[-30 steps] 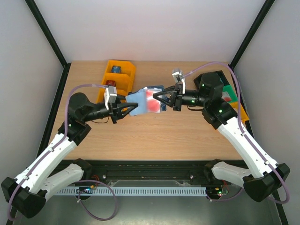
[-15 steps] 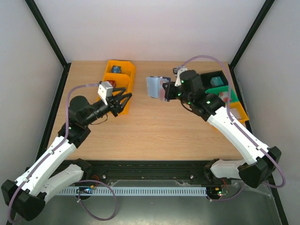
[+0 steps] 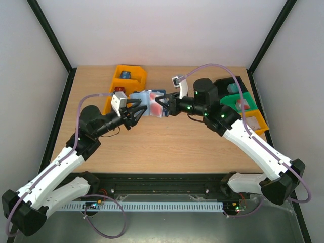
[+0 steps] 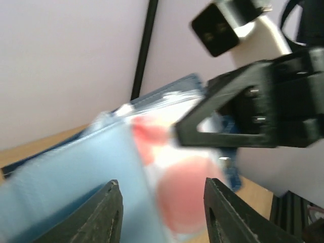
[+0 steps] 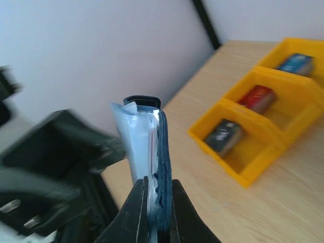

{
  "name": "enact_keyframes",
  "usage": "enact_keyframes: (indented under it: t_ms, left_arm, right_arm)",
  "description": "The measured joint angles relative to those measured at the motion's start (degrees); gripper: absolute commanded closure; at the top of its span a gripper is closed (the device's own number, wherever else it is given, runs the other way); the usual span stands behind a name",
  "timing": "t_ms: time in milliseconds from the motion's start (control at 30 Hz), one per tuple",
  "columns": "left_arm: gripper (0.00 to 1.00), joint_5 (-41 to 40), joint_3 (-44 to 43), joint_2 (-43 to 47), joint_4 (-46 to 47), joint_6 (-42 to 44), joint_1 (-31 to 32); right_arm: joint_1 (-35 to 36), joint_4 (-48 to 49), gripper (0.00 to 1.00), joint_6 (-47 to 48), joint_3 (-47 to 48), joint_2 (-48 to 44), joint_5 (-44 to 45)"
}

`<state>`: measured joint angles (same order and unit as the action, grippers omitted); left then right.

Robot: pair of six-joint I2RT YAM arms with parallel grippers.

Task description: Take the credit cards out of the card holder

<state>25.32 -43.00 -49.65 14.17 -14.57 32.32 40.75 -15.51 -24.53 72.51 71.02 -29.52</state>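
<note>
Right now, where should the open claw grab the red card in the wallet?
Probably the red card's exposed edge, coming from the left gripper's side: the right gripper pinches the card holder's other end, blocking that side.

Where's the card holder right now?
Top view, left of centre: the card holder is pinched in the right gripper, just right of the yellow bin, with the open left gripper at its near-left edge.
</note>
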Motion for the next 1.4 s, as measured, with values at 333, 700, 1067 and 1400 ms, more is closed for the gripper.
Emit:
enact_keyframes:
  t_ms: [333, 700, 1067, 1400]
  left_arm:
    - [0.17, 0.1, 0.4, 3.2, -1.9, 2.5, -4.7]
    - [0.11, 14.9, 2.6, 4.8, 0.0, -1.2, -9.3]
    - [0.98, 26.1, 3.9, 4.9, 6.9, -5.8, -9.0]
    - [0.98, 11.5, 3.9, 5.4, 3.2, -3.6, -9.1]
  right_arm:
    - [-1.0, 3.8, 0.99, 3.6, -0.1, -1.0, -17.2]
    - [-3.3, 4.2, 0.98, 5.0, 1.0, -1.3, -30.4]
    - [-4.1, 6.7, 0.59, 5.2, 1.0, -1.3, -32.2]
    - [-8.6, 3.9, 0.40, 7.9, 0.9, -5.9, -16.1]
